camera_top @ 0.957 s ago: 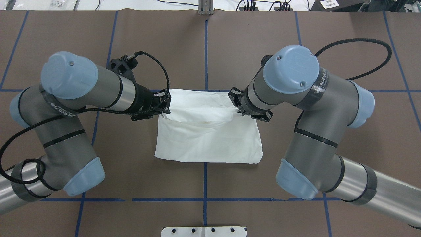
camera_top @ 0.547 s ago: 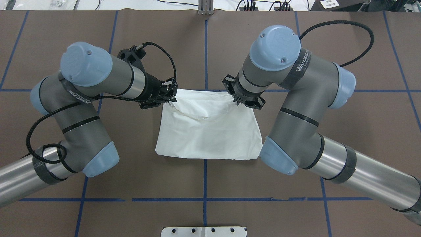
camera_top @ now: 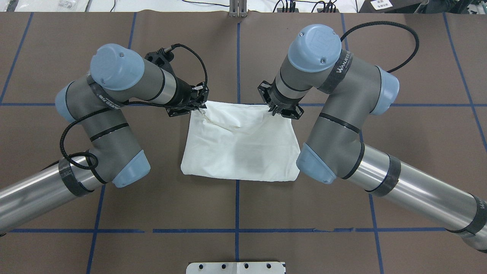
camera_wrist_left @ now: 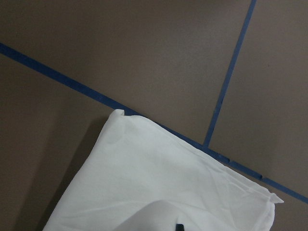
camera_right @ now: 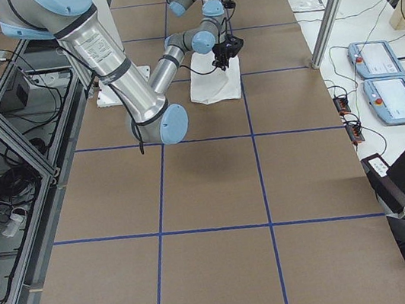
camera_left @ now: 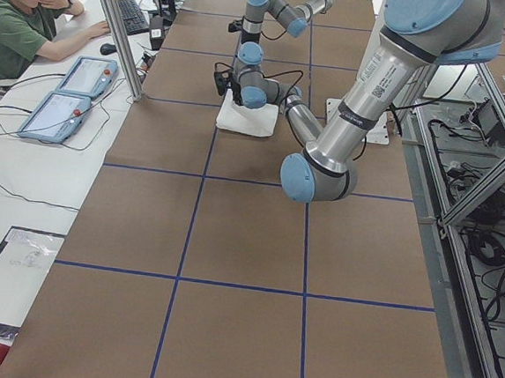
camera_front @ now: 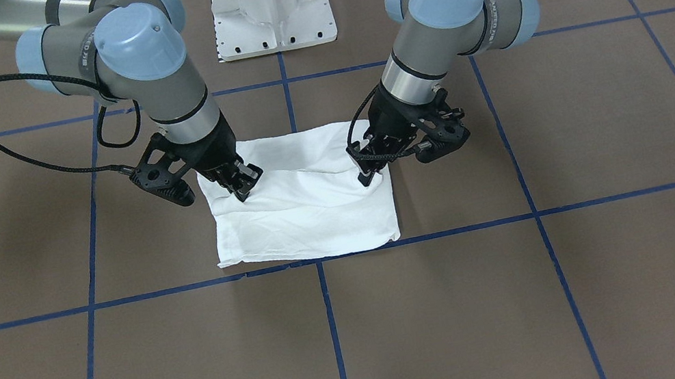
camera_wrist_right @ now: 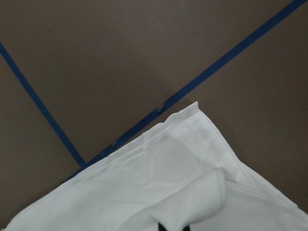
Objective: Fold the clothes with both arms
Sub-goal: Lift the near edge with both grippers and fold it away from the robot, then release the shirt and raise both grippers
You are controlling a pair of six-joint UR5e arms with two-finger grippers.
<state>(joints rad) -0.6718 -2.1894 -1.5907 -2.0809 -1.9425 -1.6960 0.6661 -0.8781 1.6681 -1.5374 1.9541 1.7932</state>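
The clothes are one white shirt (camera_top: 239, 152), folded into a rectangle at the middle of the brown table (camera_top: 399, 160); no print shows. My left gripper (camera_top: 200, 106) is shut on the upper layer's edge at the far left corner. My right gripper (camera_top: 273, 109) is shut on the same edge at the far right corner. The edge sags between them, slightly raised. In the front-facing view the shirt (camera_front: 308, 222) lies between the left gripper (camera_front: 368, 175) and the right gripper (camera_front: 244, 188). Each wrist view shows the shirt's (camera_wrist_left: 159, 187) far corners and, at the bottom edge, the pinched shirt fold (camera_wrist_right: 192, 192).
Blue tape lines (camera_top: 237, 57) divide the table into squares. The white pedestal base (camera_top: 236, 267) sits at the near edge. A person (camera_left: 19, 23) sits at a side desk with two control tablets (camera_left: 66, 93). Cables and frames run along the table's robot side.
Both grippers have carried the held edge away from the robot, toward the shirt's far edge. The upper layer now covers nearly the whole rectangle, and both elbows have swung inward.
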